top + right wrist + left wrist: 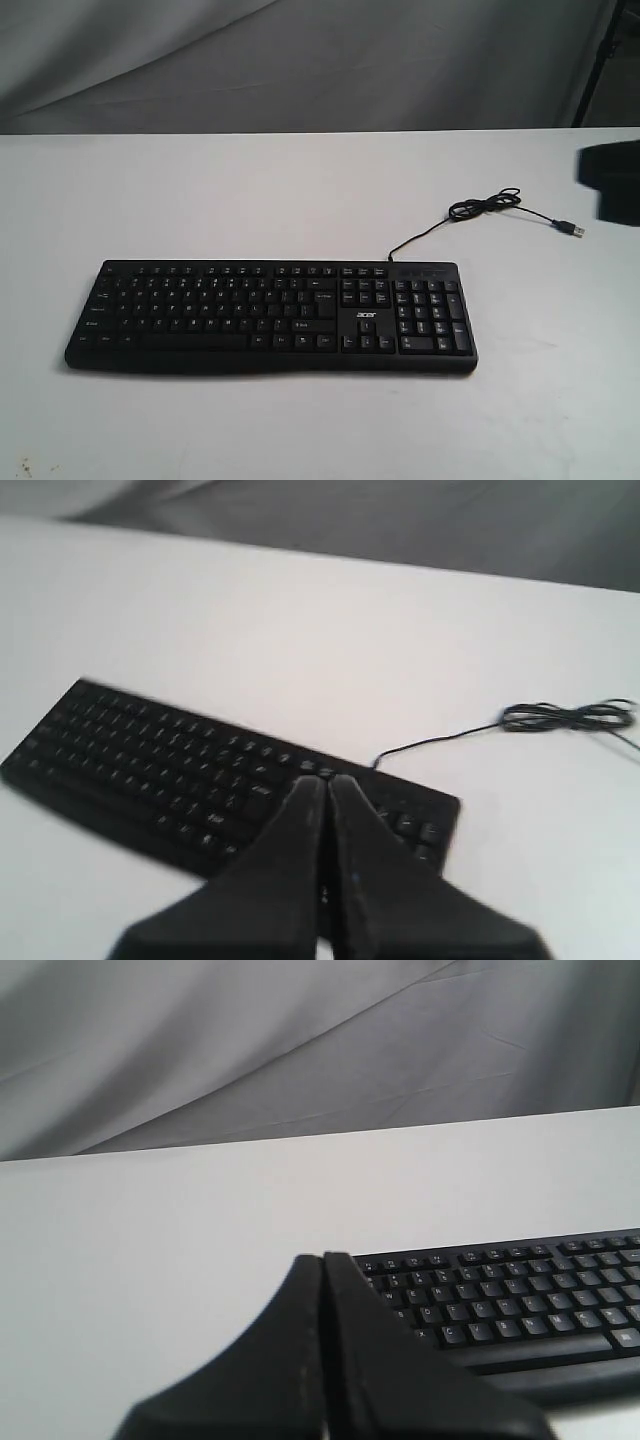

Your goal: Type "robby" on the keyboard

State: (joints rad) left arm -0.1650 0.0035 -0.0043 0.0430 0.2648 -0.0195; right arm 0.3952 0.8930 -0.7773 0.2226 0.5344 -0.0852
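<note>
The wide black keyboard [270, 315] with white legends and an acer logo lies flat near the table's front, number pad to the right. Its thin cable [480, 210] runs back right, coils and ends in a loose USB plug [572, 228]. My left gripper [322, 1257] is shut, empty, held off the keyboard's [520, 1300] left end. My right gripper [325, 778] is shut and empty, high up, off to the right of the keyboard. In the exterior view only a dark blurred piece of the right arm [610, 180] shows at the right edge; the left gripper is out of that view.
The white table [250, 190] stretches around the keyboard, with bare surface behind and in front of it. A grey cloth backdrop [300, 60] hangs behind the table's far edge. A dark stand leg [600, 60] leans at the back right.
</note>
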